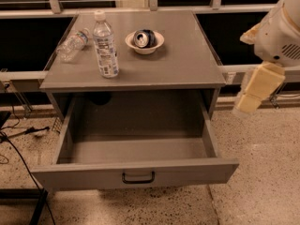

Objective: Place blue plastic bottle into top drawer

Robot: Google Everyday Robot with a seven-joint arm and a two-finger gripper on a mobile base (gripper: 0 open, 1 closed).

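Note:
The blue plastic bottle [105,45] stands upright on the left part of the grey cabinet top [178,64], white cap up, blue-and-white label on its lower half. The top drawer [136,175] is pulled fully open below it, its inside bare, a black handle [138,177] on its front panel. My gripper [255,90] hangs at the far right, beside the cabinet's right edge and well away from the bottle, holding nothing.
A smaller clear bottle [72,44] lies on its side at the cabinet top's left rear. A white bowl [145,41] with a crushed can in it sits behind the tall bottle, to its right. Black cables [18,139] run over the speckled floor at left.

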